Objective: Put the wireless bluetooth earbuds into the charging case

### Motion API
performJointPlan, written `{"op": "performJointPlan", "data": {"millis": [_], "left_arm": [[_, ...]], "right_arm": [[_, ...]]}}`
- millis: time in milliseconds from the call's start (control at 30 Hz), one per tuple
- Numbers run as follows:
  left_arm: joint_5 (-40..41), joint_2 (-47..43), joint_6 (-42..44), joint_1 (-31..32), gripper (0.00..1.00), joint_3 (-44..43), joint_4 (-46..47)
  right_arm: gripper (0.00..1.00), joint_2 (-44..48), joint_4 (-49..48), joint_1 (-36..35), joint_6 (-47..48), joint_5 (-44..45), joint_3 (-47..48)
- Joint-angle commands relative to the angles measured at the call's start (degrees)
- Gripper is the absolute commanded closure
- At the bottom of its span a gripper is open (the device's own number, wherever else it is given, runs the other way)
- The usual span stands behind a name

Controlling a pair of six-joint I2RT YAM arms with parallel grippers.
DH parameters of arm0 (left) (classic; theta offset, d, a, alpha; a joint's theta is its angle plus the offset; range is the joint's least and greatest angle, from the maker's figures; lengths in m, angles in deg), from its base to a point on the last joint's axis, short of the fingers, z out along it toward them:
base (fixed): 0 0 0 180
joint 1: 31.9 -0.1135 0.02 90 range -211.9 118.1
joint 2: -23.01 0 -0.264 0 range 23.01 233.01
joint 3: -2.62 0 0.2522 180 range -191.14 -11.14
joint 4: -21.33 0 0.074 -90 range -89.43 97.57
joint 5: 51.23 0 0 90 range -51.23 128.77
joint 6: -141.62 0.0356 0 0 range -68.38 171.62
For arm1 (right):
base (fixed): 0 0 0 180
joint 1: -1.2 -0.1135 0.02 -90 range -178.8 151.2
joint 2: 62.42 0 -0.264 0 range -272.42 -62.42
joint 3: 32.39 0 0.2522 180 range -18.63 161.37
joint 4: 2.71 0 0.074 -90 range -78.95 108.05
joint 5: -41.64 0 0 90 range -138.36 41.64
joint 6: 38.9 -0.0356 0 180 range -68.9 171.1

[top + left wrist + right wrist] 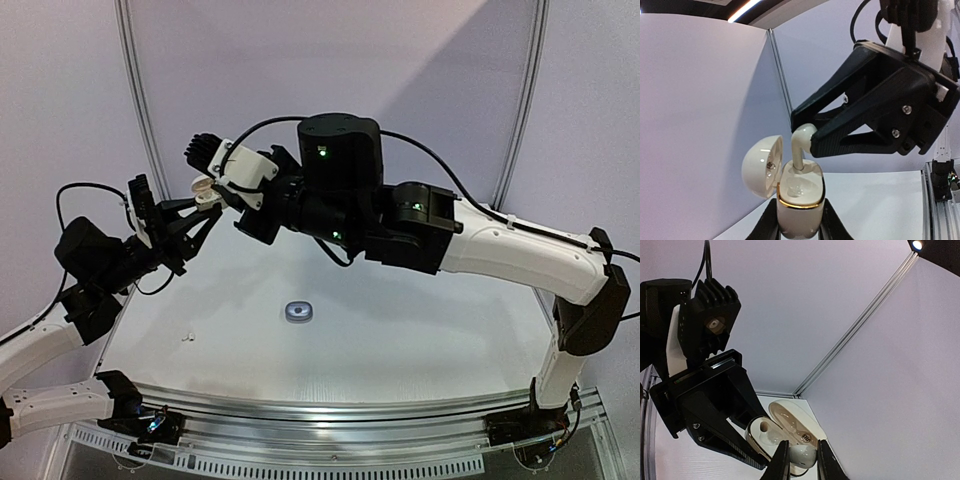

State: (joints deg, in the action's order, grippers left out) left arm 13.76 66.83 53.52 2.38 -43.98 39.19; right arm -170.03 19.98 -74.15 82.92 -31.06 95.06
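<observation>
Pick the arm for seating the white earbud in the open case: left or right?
Right. The right gripper pinches the white earbud, its stem at a socket of the open case; probably only a downward push remains. The left gripper holds the case upright.

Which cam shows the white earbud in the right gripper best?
Left wrist: the white stemmed earbud shows side-on, stem tip at the open white gold-rimmed charging case. Right wrist shows only its rounded head in the right gripper. Top external: too small to tell from the case.
</observation>
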Motion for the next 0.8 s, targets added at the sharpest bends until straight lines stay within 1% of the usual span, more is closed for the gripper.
{"op": "performJointPlan", "data": {"millis": [0,300,333,400,500,767], "left_arm": [[-1.0,-0.5,0.5,0.6,1.00,-1.9,3.3],[-0.6,-0.6,2.4,0.5,1.00,-1.7,3.9],[-0.5,-0.6,2.5,0.5,1.00,-1.5,4.0],[-0.1,-0.6,2.6,0.5,1.00,-1.6,4.1],[0.0,-0.8,2.5,0.5,1.00,-1.5,4.2],[-0.2,-0.9,2.0,0.5,1.00,-1.2,4.2]], "right_arm": [[1.00,-3.9,7.0,-0.1,1.5,1.8,2.9],[1.00,-4.8,8.1,0.0,0.6,2.4,3.5],[0.99,-4.9,8.1,0.0,0.5,2.7,3.4],[0.94,-5.1,8.1,0.0,0.2,3.2,3.5],[0.91,-5.5,8.5,-0.1,-0.4,3.7,3.5],[0.89,-5.1,6.5,0.0,-0.7,4.3,3.5]]}}
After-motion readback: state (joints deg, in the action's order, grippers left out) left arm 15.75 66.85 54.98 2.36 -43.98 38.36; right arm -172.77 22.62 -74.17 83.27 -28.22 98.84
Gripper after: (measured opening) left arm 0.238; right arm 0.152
